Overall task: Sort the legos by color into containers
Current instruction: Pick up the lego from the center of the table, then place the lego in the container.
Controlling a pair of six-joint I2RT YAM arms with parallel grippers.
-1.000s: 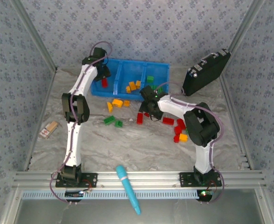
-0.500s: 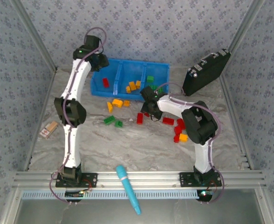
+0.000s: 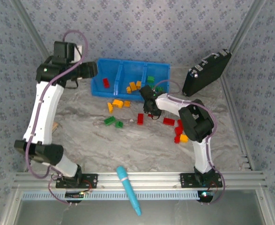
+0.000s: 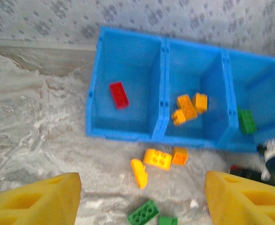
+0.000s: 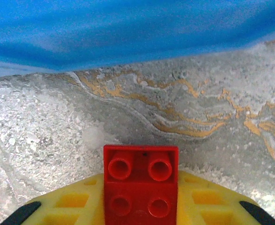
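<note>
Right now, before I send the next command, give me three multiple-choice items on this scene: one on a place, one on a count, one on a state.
1. Which compartment of the blue bin holds the lone red lego?
A. left
B. middle
C. right

2. How many orange legos lie in the middle compartment?
A. one
B. three
C. five

3. What is the state of the right gripper?
A. open and empty
B. shut on a green brick
C. shut on a red brick

Answers:
1. A: the left wrist view shows it alone on the floor of the left compartment.
2. B: three orange pieces sit clustered there.
3. C: the right wrist view shows the studded red brick clamped between the yellow fingers.
</note>
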